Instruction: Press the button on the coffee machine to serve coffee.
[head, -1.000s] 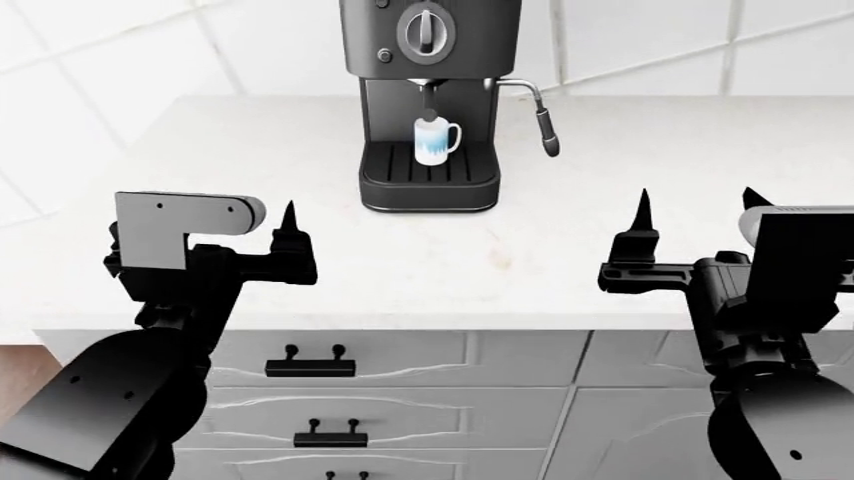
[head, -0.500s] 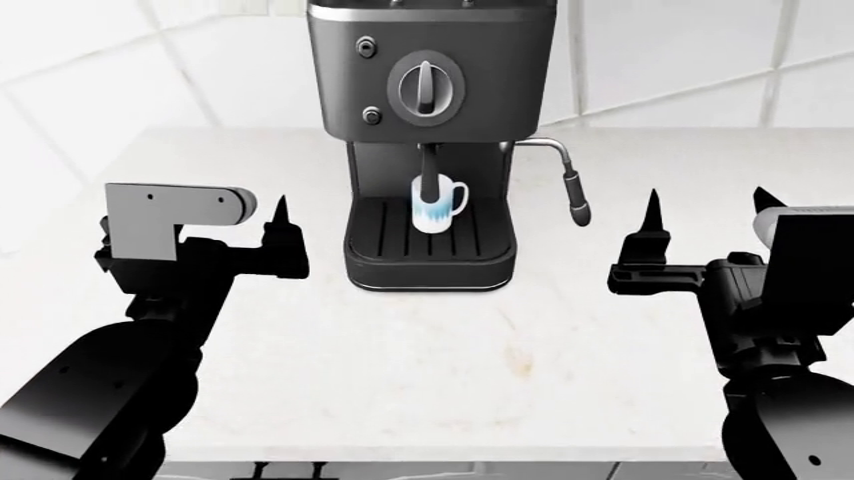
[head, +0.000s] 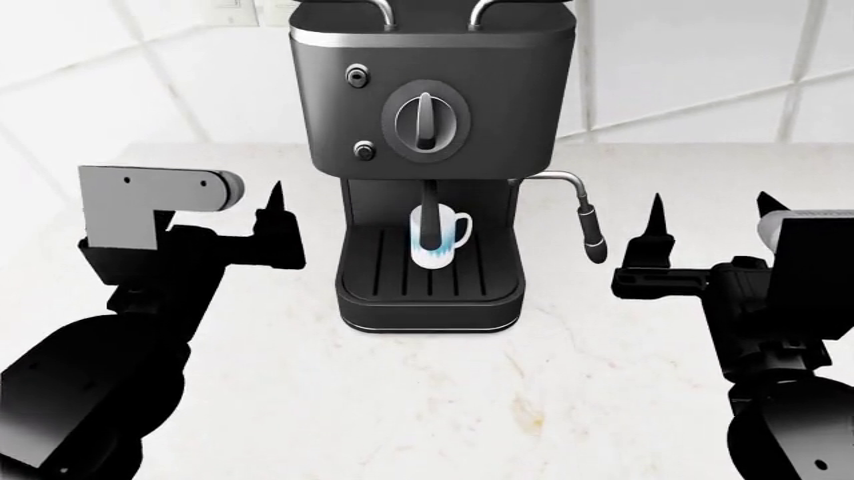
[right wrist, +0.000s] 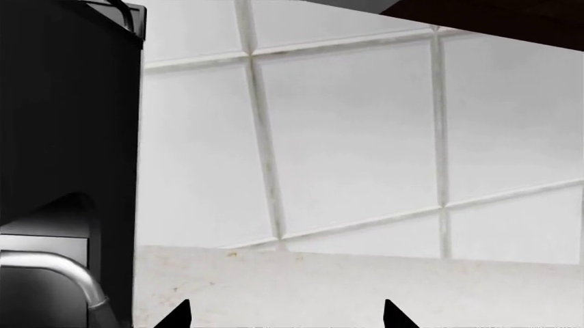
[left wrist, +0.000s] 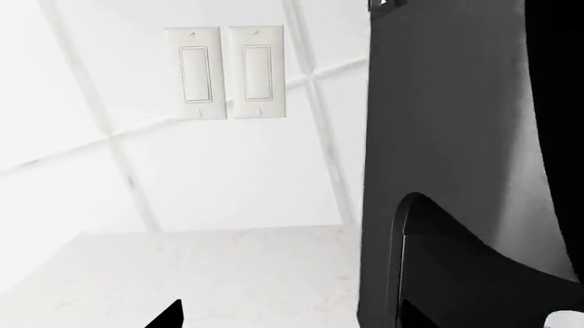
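both grippers, left and right, hang spread and empty either side of the machine, which sits mid-counter with a mug under its spout; a sideways poke at the small buttons could hit the dial or wand instead

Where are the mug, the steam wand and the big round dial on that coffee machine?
mug (head: 437,238): head view, its white side wall.
steam wand (head: 589,232): head view, its black lower tip.
round dial (head: 427,120): head view, the centre knob.
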